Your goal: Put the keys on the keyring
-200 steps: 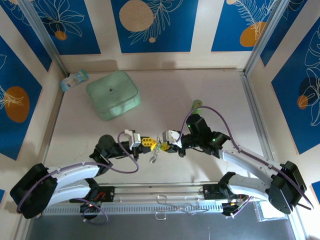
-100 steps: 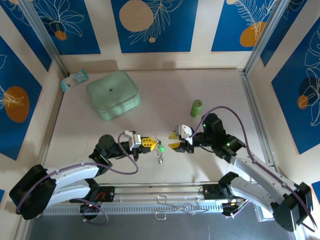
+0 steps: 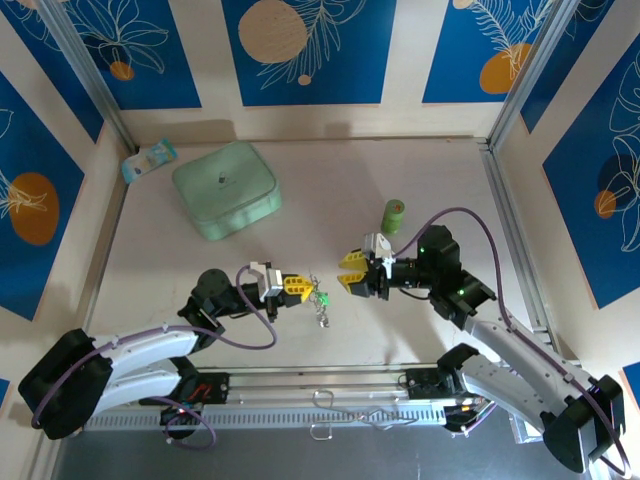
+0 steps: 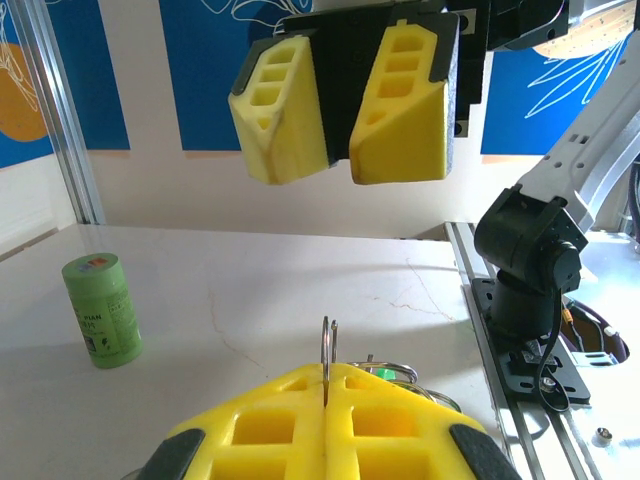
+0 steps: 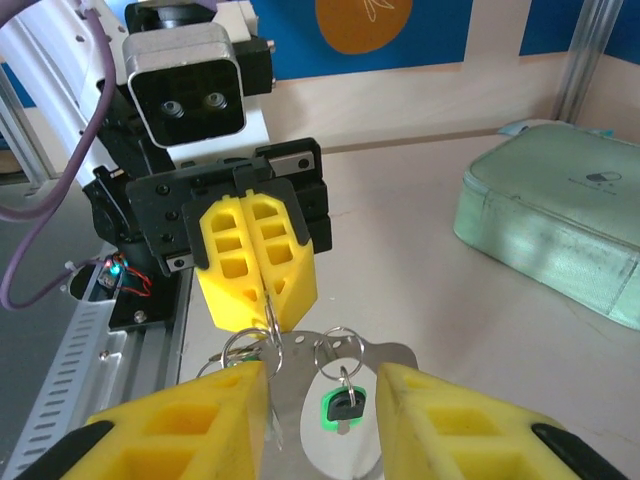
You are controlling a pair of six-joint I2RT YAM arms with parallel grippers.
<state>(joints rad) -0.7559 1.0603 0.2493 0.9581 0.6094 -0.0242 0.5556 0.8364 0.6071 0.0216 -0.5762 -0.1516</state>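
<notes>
The left jaws are pressed together, pinching a thin ring of the keyring edge-on between their yellow pads. The rest of it, a cluster of silvery rings and metal, hangs just past their tips and below them. One key can be counted, green-headed, hanging from one of the rings a little to the side of the pinched one. From above it is a green speck at the left tips. The right jaws are spread and hold nothing. They face the left jaws tip to tip with a gap between, and in their own wrist view the keyring sits in line with the space between their two pads, touching neither. Behind the right jaws one green cylinder stands upright on the surface. Well beyond the left jaws lies one mint-green box, and past it, in the far corner, one small packet.
</notes>
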